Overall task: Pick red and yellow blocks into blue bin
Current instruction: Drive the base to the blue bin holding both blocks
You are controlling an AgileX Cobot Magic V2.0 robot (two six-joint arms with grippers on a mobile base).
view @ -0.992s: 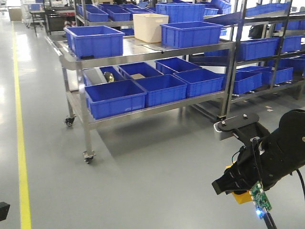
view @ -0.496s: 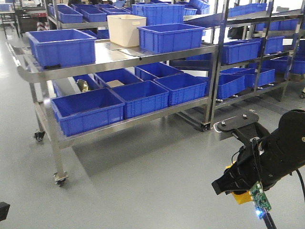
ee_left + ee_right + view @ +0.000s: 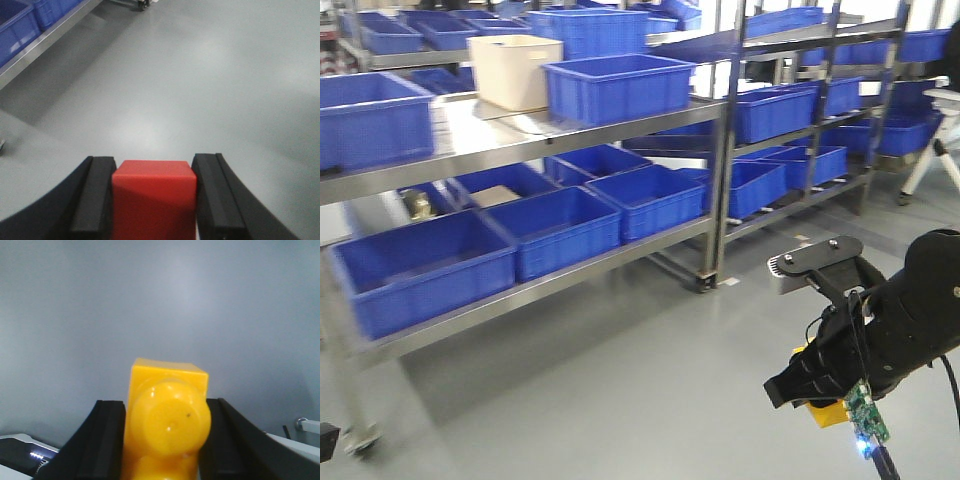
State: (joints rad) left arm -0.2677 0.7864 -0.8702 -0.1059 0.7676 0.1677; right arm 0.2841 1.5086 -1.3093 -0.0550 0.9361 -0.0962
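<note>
The left gripper (image 3: 153, 167) pinched the red cube (image 3: 153, 202), while the right gripper (image 3: 165, 407) clamped the yellow brick (image 3: 167, 427), both above grey floor (image 3: 200, 75).

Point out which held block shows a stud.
The yellow block in the right gripper: a round stud faces the camera. The left gripper holds a flat-faced red block.

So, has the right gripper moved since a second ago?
Yes: fixed in frame, but the right gripper has shifted rightward against the beige box, which slid left.

Grey floor (image 3: 620, 390), steel shelving cart (image 3: 470, 140), blue crates (image 3: 617, 88) and beige tub (image 3: 515, 70) on it
</note>
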